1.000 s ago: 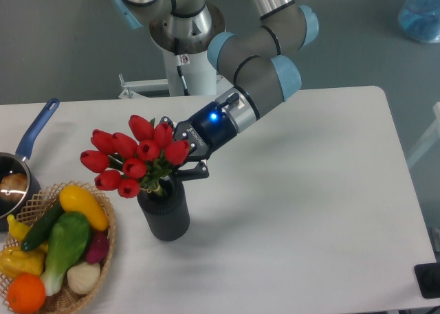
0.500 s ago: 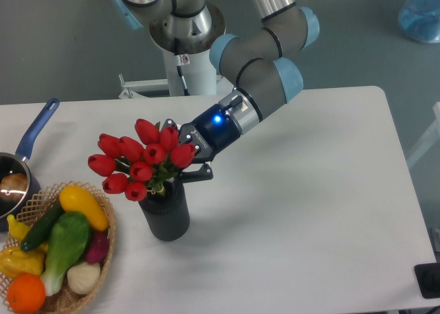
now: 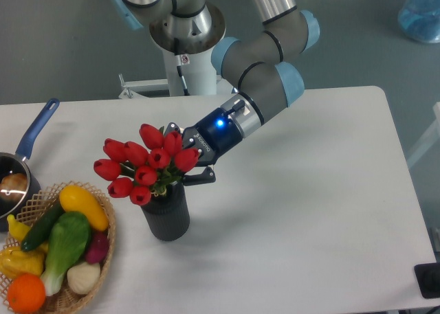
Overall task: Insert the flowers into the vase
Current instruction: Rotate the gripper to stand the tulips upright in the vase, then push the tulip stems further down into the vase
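Basket [image 3: 103, 255] of vegetables sat just left of the vase [image 3: 165, 214]. The flowers [image 3: 144, 166] leaned left over its mouth, stems apparently just inside the rim. Gripper [image 3: 185, 164] was behind the heads; grip on the stems was likely, but I couldn't tell. Best move: tilt the bunch upright, lower straight down, release only once stems seat.

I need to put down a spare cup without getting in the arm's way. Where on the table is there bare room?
The right half of the table is bare, from the vase across to the right edge. The front strip beside the basket is also free. The left is crowded: saucepan, basket, flowers and gripper.
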